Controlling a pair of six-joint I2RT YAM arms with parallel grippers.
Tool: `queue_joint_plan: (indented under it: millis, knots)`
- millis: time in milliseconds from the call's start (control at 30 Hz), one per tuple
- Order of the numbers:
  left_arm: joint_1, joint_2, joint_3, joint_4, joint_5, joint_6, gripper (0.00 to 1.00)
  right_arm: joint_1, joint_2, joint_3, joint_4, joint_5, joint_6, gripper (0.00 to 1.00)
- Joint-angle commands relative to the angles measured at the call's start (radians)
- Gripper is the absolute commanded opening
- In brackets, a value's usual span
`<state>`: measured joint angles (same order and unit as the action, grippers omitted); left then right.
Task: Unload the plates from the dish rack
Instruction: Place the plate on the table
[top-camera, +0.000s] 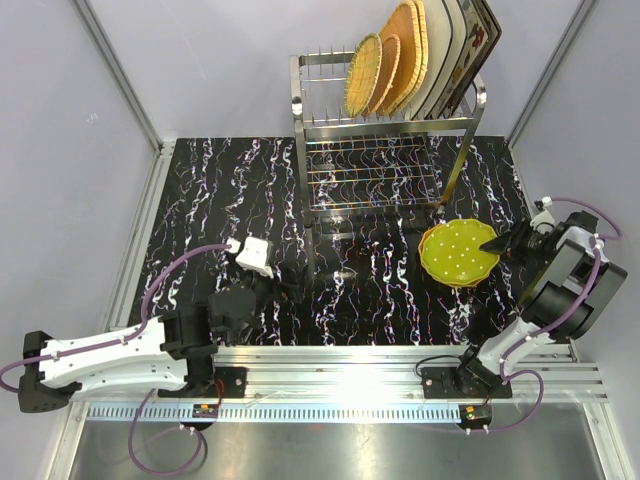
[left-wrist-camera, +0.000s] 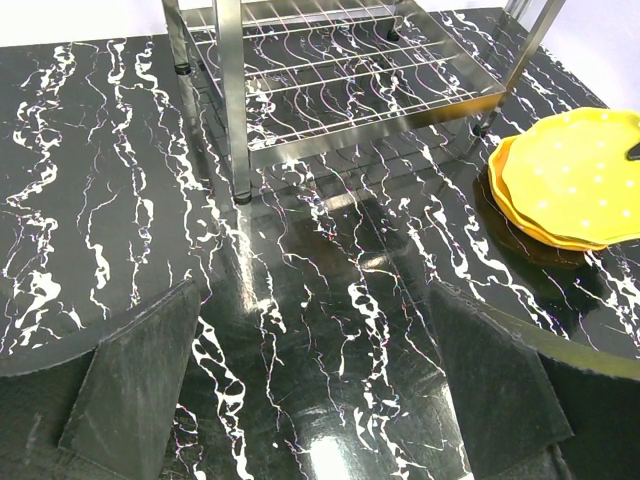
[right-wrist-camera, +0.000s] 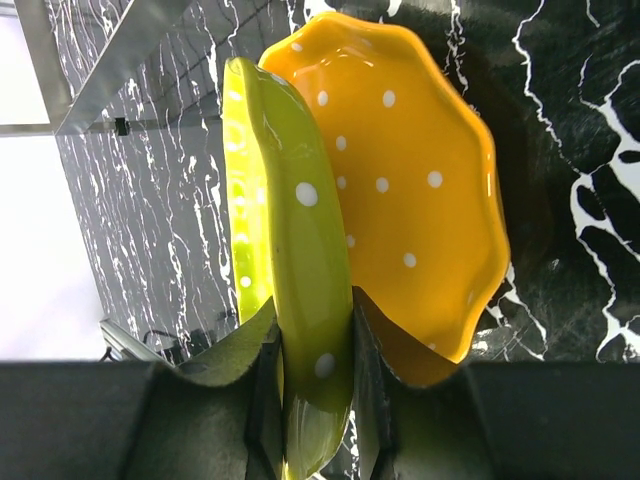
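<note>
Two fingers (right-wrist-camera: 375, 350) of the right gripper (right-wrist-camera: 315, 345) are pinching the rim of the round lime-green white-dotted plate (right-wrist-camera: 290, 250), and we can see it clearly from the wrist. One finger sits on each face of the plate, and its wavy edge runs straight down between them. The rest of the plate reaches away from the jaws toward the tall shiny steel wire dish rack (top-camera: 385, 125).

The plate is glossy, with a scalloped rim and scattered white dots. Right behind it we have the round orange white-dotted plate (right-wrist-camera: 410, 180), which has the same scalloped shape. From above, the green plate (top-camera: 458, 252) covers the orange one almost completely. We cannot tell whether the two are touching. The pair sits just off the rack's front right leg, on the black white-veined marble-look table (top-camera: 220, 200).

On the rack's top tier, we count round orange woven plates (top-camera: 365, 72) standing on edge between the prongs. Cream square plates (top-camera: 445, 50) stand behind them, with a darker patterned plate (top-camera: 480, 42) at the far end. Its pattern is too small for us to read. The grid shelf underneath is bare wire.

The left gripper (left-wrist-camera: 312, 290) hangs over the table in front of the rack's front left leg. Its jaws are spread wide with nothing between them.
</note>
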<state>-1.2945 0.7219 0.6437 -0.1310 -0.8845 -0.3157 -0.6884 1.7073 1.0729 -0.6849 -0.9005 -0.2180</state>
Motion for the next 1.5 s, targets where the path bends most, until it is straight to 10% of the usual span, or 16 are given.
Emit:
queue_joint_plan:
  millis: [0, 367, 967, 1467]
  knots:
    - [0.006, 0.001, 0.010, 0.044, -0.014, -0.033, 0.99, -0.005, 0.006, 0.045, 0.010, -0.090, 0.002, 0.11]
    - [0.006, 0.005, 0.014, 0.042, -0.014, -0.031, 0.99, -0.005, 0.075, 0.073, 0.038, -0.092, 0.009, 0.19]
    - [0.034, 0.057, 0.037, 0.071, 0.028, -0.006, 0.99, 0.009, 0.133, 0.110, -0.025, 0.008, -0.121, 0.70]
    - [0.061, 0.102, 0.062, 0.074, 0.070, 0.018, 0.99, 0.177, 0.061, 0.108, -0.018, 0.323, -0.227, 0.74]
